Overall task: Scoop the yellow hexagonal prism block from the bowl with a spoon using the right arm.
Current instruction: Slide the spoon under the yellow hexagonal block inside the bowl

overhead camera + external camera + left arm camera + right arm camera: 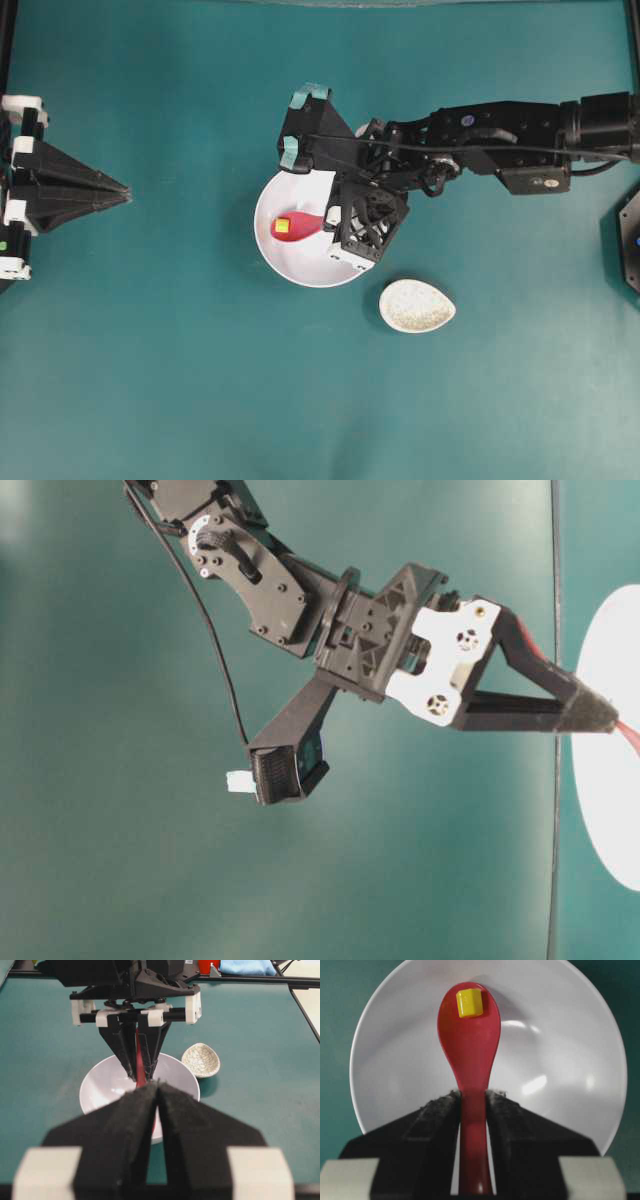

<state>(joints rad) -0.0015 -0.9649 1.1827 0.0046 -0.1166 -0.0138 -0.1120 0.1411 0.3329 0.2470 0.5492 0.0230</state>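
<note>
Far to the left of the bowl (pixel 300 245), the left gripper (pixel 125 192) sits idle above the teal table, its jaws pressed together on nothing. Inside the bowl, the yellow hexagonal prism block (pixel 469 1002) rides near the tip of the spoon (pixel 468 1035). That block looks light and hard, likely to slide on the glossy scoop if tipped. At the bowl's right edge, the right gripper (pixel 473 1105) is clamped on the spoon's handle, a sensible hold. Right of the bowl and below lies a speckled spoon rest (pixel 416 305).
</note>
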